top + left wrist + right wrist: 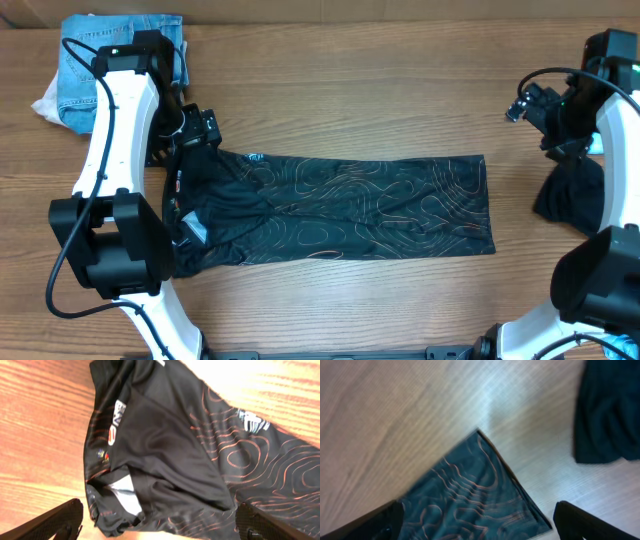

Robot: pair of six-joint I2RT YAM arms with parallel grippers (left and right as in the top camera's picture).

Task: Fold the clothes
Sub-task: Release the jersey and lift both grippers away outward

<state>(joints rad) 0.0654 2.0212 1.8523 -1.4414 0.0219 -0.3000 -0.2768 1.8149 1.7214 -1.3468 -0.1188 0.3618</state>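
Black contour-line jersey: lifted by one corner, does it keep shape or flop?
Likely floppy: the jersey lies flat with soft creases across it. Probably thin and light; its corner sits flush on the table. Pushed, it would likely bunch rather than slide.

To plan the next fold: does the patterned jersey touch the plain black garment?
Apart: overhead view shows bare table between the jersey and the black garment.

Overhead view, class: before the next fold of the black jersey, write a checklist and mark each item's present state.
1. Left claw open and empty: ok.
2. Right claw open and empty: ok.
3. Black short-sleeved jersey with tan contour lines lies as one long strip on wooden table: ok.
4. Its left end smooth: not ok, rumpled.
5. Plain black garment apart from jersey: ok.
6. Lower layers aligned: cannot tell.
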